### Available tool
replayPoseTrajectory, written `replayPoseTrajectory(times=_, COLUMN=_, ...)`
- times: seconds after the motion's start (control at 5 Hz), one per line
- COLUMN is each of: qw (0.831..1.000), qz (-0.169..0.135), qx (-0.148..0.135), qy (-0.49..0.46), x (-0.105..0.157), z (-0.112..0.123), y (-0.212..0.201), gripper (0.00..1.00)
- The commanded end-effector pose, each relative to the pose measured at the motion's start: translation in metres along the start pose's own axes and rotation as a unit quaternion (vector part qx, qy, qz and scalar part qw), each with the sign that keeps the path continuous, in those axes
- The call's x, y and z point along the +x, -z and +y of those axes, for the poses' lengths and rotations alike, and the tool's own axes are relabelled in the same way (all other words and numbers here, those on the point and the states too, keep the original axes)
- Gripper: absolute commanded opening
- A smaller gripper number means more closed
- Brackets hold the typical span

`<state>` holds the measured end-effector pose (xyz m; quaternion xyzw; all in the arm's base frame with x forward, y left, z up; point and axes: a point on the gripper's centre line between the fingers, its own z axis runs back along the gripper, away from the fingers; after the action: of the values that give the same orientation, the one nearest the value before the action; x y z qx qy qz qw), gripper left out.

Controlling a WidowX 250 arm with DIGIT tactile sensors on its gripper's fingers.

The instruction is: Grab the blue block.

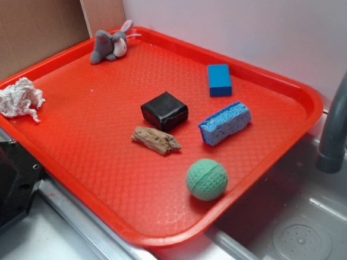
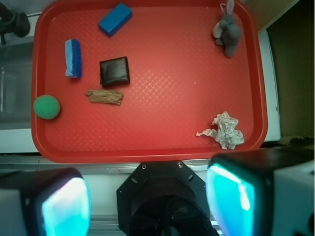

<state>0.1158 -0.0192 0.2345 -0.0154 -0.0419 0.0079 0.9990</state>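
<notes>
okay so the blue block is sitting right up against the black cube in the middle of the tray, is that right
Not quite. The blue block lies apart from the black cube, near the tray's far rim; the exterior view shows bare tray between them. The cube is mid-tray.

One red tray (image 1: 293,114), seven items on it. One each: blue block (image 1: 219,80), sponge (image 1: 224,123), black cube (image 1: 165,110), wood scrap (image 1: 156,141), green ball (image 1: 206,179). Also one plush toy (image 1: 110,43), one crumpled cloth (image 1: 21,98).

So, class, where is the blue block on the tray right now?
In the exterior view the blue block lies near the red tray's far rim, just beyond the blue sponge.
</notes>
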Motion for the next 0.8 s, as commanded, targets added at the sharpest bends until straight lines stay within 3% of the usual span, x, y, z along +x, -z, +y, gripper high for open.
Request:
replayPoseTrajectory(times=0.0, qw=1.000, qz=0.000, qx=0.000, qy=0.000, x=0.000, z=0.000, y=0.000, gripper=1.00)
replayPoseTrajectory(times=0.2, qw=0.992, qz=-0.007, qx=0.031, qy=-0.118, x=0.042, z=0.003, y=0.054, gripper=1.00)
replayPoseTrajectory(times=0.4, qw=0.980, qz=-0.028, qx=0.021, qy=-0.198, x=0.067, z=-0.006, y=0.071, gripper=1.00)
replayPoseTrajectory(times=0.6, qw=0.956, qz=-0.076, qx=-0.018, qy=-0.284, x=0.097, z=-0.014, y=0.091, gripper=1.00)
